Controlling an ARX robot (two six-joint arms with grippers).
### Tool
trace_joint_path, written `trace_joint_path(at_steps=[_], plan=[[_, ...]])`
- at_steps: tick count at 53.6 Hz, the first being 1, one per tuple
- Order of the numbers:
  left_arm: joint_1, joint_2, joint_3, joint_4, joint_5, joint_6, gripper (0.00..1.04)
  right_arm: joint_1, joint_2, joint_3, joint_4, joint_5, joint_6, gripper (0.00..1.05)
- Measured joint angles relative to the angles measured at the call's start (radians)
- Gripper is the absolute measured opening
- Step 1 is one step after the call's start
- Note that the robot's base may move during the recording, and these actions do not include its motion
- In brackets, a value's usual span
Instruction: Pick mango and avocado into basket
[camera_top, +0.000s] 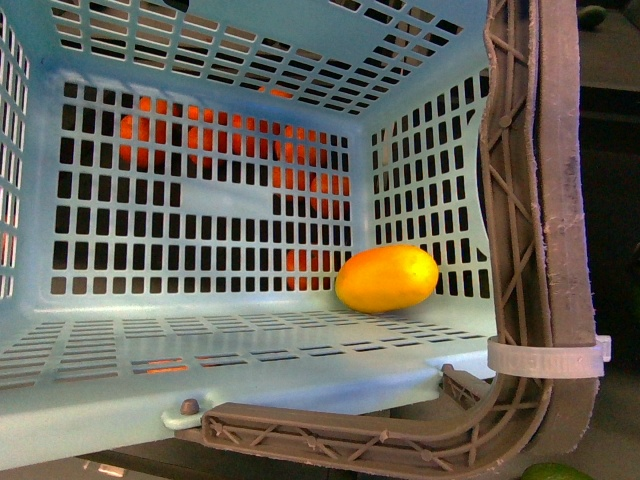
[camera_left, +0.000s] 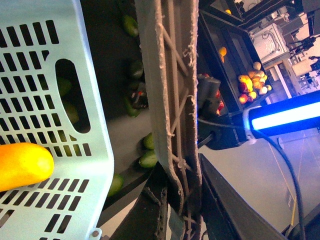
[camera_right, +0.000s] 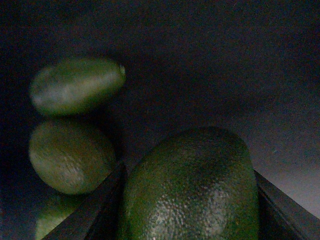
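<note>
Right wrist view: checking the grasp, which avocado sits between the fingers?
The large nearest avocado, flanked by dark fingers on both sides; the other three avocados lie apart beyond it.

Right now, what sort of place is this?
Probably a shop's produce section, or a mock-up: shopping basket holding a mango, loose avocados on a dark shelf, a tray of mixed fruit beyond.

Mango (camera_top: 387, 278): smooth, yellow-orange, oblong. You see it lying on its side inside basket (camera_top: 100, 390), at 4 o'clock of interior, in corner by slotted walls. Basket: aqua, slotted; brown-grey handle (camera_top: 545, 200) zip-tied, at your 3 o'clock. Avocado (camera_right: 190, 200): dark green, pebbled, between fingers of right gripper (camera_right: 189, 170).
</note>
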Motion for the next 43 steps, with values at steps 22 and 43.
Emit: trace_joint_path(at_steps=[22, 43], plan=[[0.000, 0.000, 0.000, 0.000, 0.000, 0.000, 0.14, 0.156, -0.659, -0.083, -0.251, -0.141, 0.117, 0.57], [0.000, 0.000, 0.000, 0.000, 0.000, 0.000, 0.14, 0.495, -0.745, -0.121, -0.299, -0.031, 0.127, 0.57]])
